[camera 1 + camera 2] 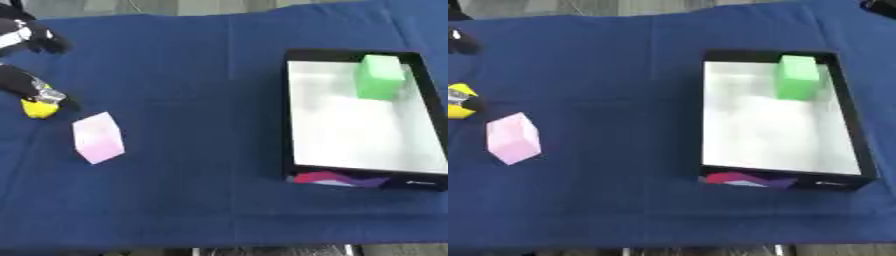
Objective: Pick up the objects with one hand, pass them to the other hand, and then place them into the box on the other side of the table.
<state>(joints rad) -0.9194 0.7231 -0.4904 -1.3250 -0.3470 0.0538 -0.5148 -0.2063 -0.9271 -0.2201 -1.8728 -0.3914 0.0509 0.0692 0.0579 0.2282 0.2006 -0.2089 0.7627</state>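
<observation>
1. The yellow piece [38, 108] lies on the blue cloth [201, 165] at its left edge, well to the left of the box [429, 95] and just up and left of the pink block [98, 137].
2. The left hand [26, 84] comes in from the left edge and sits right on top of the yellow piece. Dark fingers [59, 100] curl down over it, with a silver part showing against the yellow, so I judge the hand to be closing around it or already gripping it. Whether the piece is off the cloth I cannot tell.
3. The yellow piece is small and rounded with no clear long axis, and part of it is hidden under the hand.
4. The pink block is free, touching neither the hand nor the yellow piece. It stands tilted, just down and right of the hand.
5. The left hand is by far the nearer to both loose things. Only a dark scrap shows at the top right corner of the right eye view, too little to say it is the right hand or how it is held.
6. The box lies far to the right of the yellow piece, across open cloth. It has a white floor and already holds a green block [380, 76] upright in its far corner.
7. As a judgement, the coming move turns on carrying the yellow piece rightward toward the middle of the cloth for the pass.
</observation>
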